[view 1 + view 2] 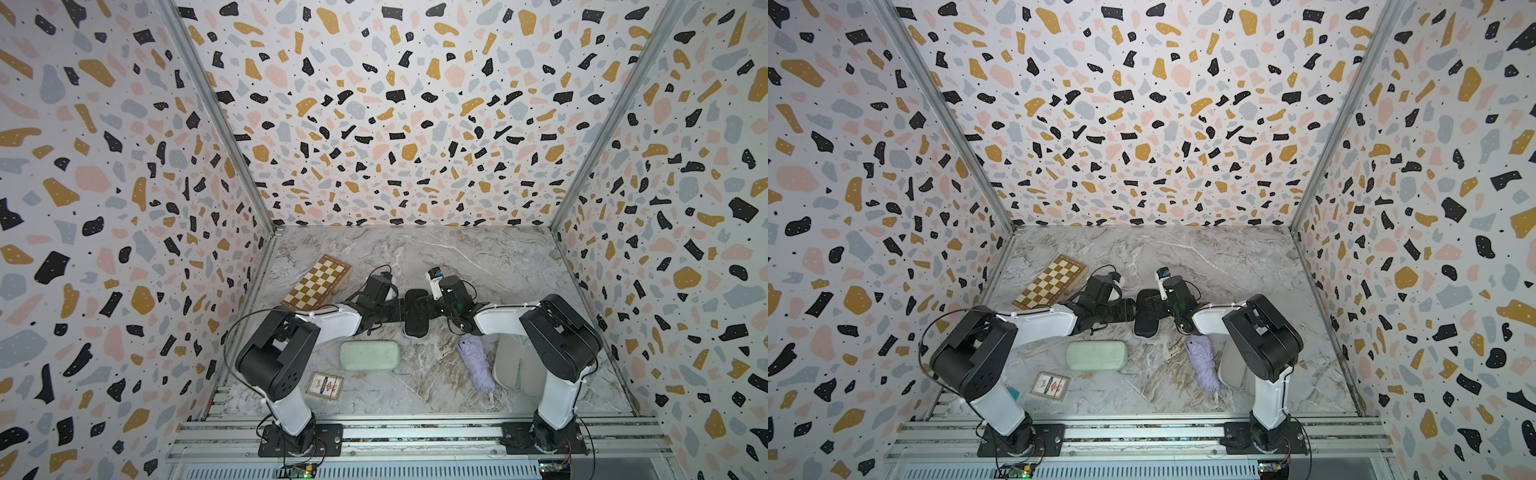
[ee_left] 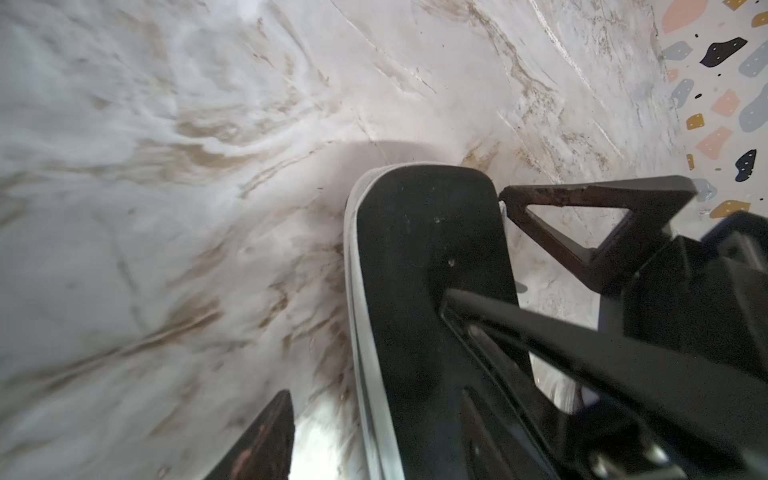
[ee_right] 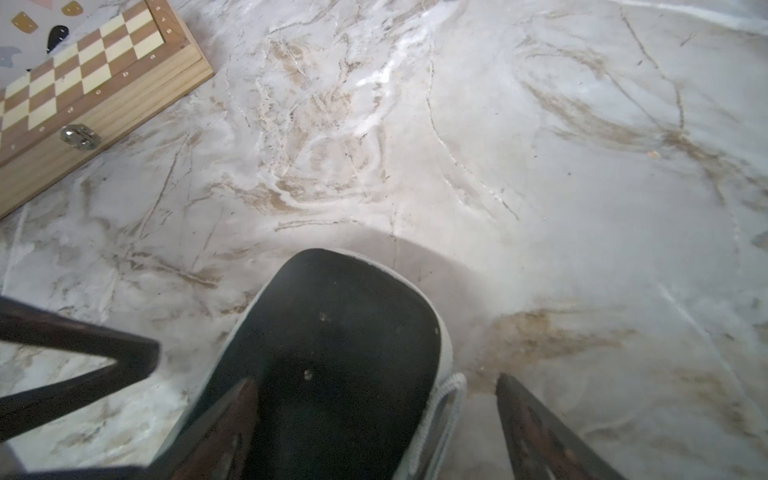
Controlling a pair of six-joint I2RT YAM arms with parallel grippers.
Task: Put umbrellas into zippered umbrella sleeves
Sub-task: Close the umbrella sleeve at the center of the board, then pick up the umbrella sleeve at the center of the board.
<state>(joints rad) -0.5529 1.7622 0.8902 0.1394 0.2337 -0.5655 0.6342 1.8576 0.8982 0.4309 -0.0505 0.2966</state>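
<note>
Black-shelled, judged stiff and slippery, the closed sleeve [image 1: 415,311] is straddled on the desk [image 1: 478,257] by left claw [image 2: 365,345] and right claw [image 3: 374,378], both spread, gripping nothing; its long rims are best pinched.

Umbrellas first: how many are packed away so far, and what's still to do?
Seemingly done: the mint green case and the black case lie closed, contents hidden. In hand: the left end effector and the right end effector sit open at the black case, not gripping it. Still to do: the lilac umbrella lies loose beside the open grey-lined case.
</note>
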